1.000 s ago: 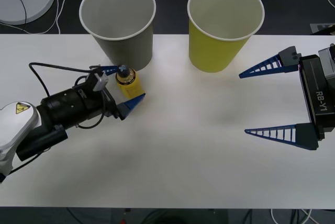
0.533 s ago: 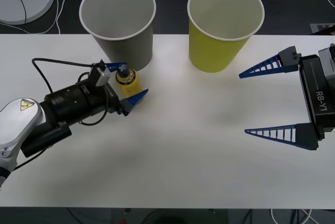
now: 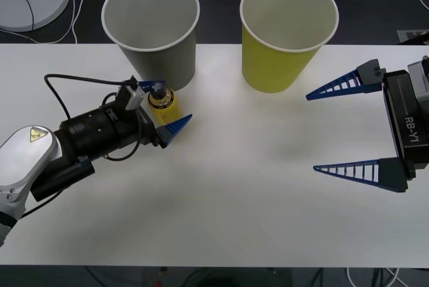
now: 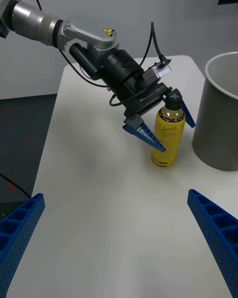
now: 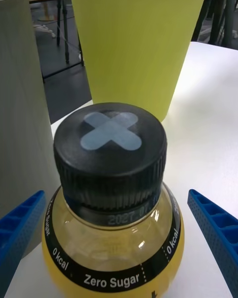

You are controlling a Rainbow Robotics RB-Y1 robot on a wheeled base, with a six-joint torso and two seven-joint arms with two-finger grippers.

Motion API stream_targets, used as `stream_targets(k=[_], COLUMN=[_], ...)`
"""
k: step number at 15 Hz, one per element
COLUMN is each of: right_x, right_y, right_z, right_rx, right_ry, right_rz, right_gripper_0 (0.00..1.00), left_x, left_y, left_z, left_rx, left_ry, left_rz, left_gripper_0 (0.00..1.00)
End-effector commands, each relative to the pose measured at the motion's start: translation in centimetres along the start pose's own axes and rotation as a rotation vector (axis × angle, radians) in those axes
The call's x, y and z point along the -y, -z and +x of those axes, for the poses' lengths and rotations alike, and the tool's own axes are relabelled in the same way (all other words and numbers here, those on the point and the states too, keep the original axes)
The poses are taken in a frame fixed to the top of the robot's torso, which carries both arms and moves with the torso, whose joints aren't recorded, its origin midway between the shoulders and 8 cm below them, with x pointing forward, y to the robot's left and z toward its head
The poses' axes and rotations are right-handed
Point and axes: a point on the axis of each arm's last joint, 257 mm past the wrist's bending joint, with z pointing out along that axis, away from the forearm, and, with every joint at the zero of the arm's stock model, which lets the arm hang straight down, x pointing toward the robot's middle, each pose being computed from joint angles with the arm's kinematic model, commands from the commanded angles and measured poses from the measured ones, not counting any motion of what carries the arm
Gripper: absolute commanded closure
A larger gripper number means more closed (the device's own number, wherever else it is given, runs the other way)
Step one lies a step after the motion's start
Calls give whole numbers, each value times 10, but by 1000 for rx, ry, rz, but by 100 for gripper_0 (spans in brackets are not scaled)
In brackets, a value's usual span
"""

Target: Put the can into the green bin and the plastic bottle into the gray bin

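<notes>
Compared with a second ago, the left gripper (image 3: 165,105) has edged forward along the white table (image 3: 255,186), so its blue fingers now reach further past the plastic bottle (image 3: 163,104), while the bottle, both cups and the right gripper (image 3: 332,127) sit where they were. The bottle stands upright on the table just in front of the gray bin (image 3: 154,29), very near its wall, and the green bin (image 3: 285,32) stands beside the gray one at the far edge of the table. Wide bare tabletop lies between the two arms and toward the near edge. The left gripper's fingers are spread, one on each side of the bottle; in the left wrist view a gap shows between each finger and the bottle (image 5: 113,213), whose black cap (image 5: 110,146) sits centred. The right gripper hovers at the right side of the table, fingers wide apart, holding nothing.
</notes>
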Motion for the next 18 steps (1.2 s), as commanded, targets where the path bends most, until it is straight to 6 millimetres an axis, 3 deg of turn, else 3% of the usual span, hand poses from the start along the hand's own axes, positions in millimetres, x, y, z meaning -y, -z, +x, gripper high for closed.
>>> stream_targets(k=[1,3,11,18], right_x=[0,0,0,0], right_y=[0,0,0,0], right_z=[0,0,0,0], right_rx=[0,0,0,0], right_ry=[0,0,0,0], right_rz=[0,0,0,0], right_gripper_0=[0,0,0,0], left_x=[0,1,2,2], left_y=[0,0,0,2], left_z=[1,1,0,-14], left_rx=[-3,-3,-1,12], left_ry=[-7,-12,-3,-4], left_rz=[2,5,9,17], left_gripper_0=[76,100,100,100])
